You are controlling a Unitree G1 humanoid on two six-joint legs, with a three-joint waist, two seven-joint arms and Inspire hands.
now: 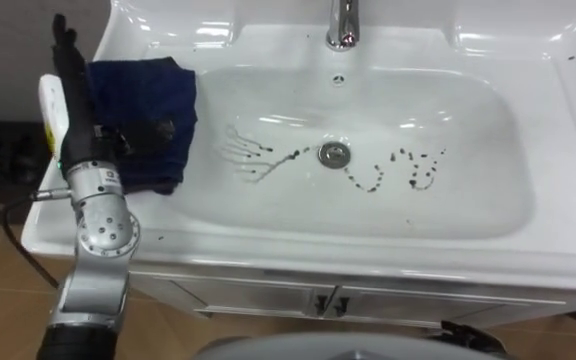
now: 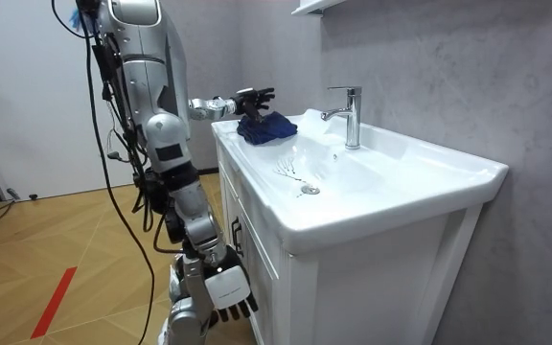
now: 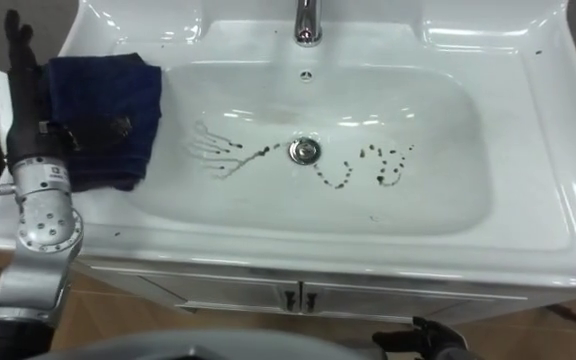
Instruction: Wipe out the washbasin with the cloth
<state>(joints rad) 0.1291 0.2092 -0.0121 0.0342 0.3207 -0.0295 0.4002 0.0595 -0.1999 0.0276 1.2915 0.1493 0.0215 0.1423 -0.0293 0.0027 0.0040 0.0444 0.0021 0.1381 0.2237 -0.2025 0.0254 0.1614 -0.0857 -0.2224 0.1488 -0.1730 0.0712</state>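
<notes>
**Basin marked round the drain, cloth parked on left rim**

Basin (image 1: 468, 200): white, set in a white vanity top over a white cabinet (image 1: 268, 298) with two small door pulls at centre. Chrome faucet (image 1: 342, 25) at the back, middle. Drain (image 1: 335, 153) in the middle of the bowl.

Dark marks (image 1: 373, 180) on the bowl floor: thin streaks fanning out to the left of the drain, a dotted, looping trail to its right. The rest of the bowl is white and glossy.

Cloth (image 1: 143, 110): dark blue, bunched, lying on the left rim of the basin with its lower edge drooping over the inner slope of the bowl. It lies apart from the marks.

Left hand (image 1: 71, 105): comes in from the lower left and lies along the outer left edge of the rim, just beside the cloth. Fingers straight, pointing away from the robot towards the back wall. Hand is open; the thumb side reaches onto the cloth but no grip is visible.

Right hand (image 2: 230, 289): hangs low beside the cabinet front in the room view. It is open.

Robot stands upright at the basin's front left corner on a wooden floor (image 2: 46, 249), left arm stretched forward at rim height.
</notes>
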